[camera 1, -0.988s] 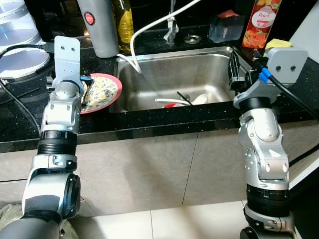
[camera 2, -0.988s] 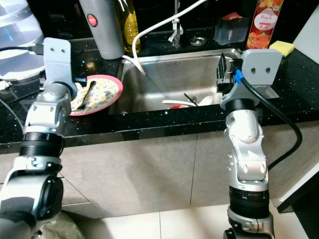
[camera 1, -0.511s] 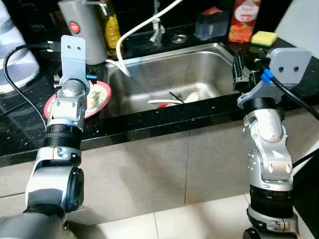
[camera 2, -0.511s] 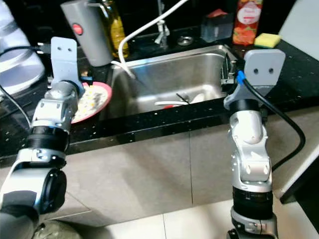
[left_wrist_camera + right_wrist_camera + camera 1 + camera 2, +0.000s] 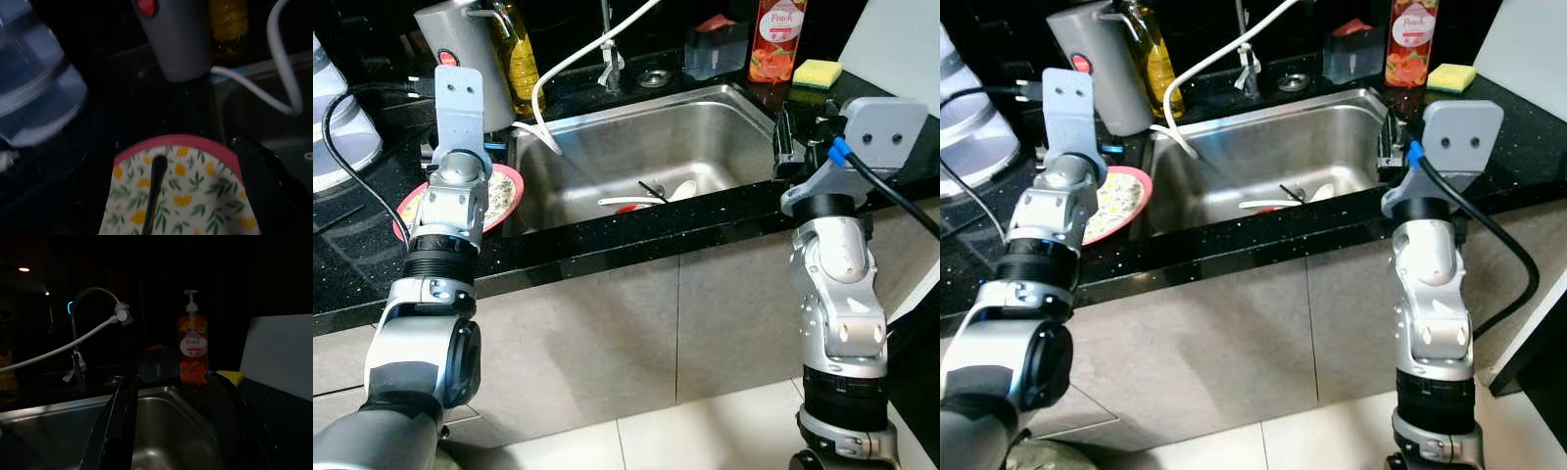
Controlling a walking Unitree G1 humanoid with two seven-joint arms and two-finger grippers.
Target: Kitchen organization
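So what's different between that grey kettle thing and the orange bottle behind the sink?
The grey kettle is plain, opaque and broad, with a red button, standing at the sink's left back corner. The peach soap bottle is slimmer, orange with a printed label and a pump top, standing at the right back corner. Both stand upright on the black countertop.

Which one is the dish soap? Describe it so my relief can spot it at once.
Start at the steel sink. On the black counter behind its far right corner stands the soap bottle, between a dark box and a yellow sponge. It alone is tall, orange-red, with a "Peach" label.
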